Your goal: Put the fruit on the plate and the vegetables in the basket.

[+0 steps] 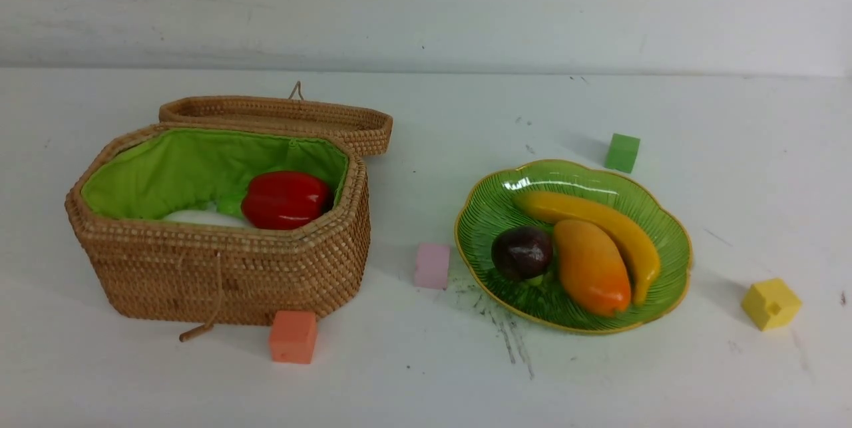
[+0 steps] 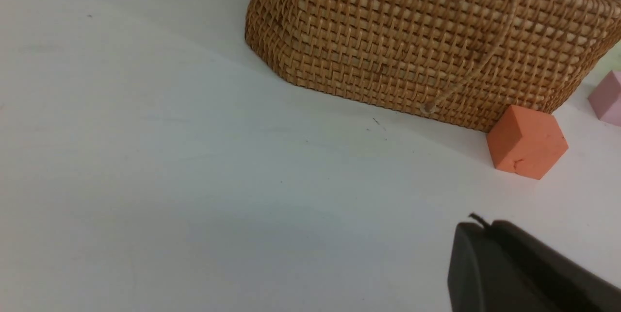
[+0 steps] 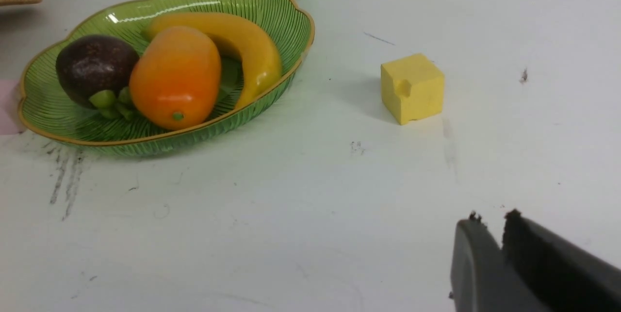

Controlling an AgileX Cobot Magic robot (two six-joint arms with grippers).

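We find the banana point(image 1: 602, 225), the mango point(image 1: 591, 267) and the mangosteen point(image 1: 522, 252) lying together on the plate point(image 1: 669, 241), the mango touching both neighbours. In the basket point(image 1: 219, 268), whose lid point(image 1: 279, 115) is thrown back, the front view shows the red bell pepper point(image 1: 285, 199) and part of the white radish point(image 1: 203, 217); we cannot see any cucumber or carrot, which may sit below the rim. We judge these glossy toys to be light, stiff and rather slippery, so we would take the long ones across the middle and the round ones at their widest girth. The left hand point(image 2: 478, 227) appears clenched and empty above bare tabletop point(image 2: 145, 181). The right hand point(image 3: 492, 224) shows a narrow slit between its fingers and grasps nothing. Only the front view looks into the basket; the left wrist view gives its woven wall, cord and the orange cube point(image 2: 526, 141) just beside its base. The right wrist view shows the mangosteen's green cap and the notch in the yellow cube point(image 3: 412, 88) more plainly.
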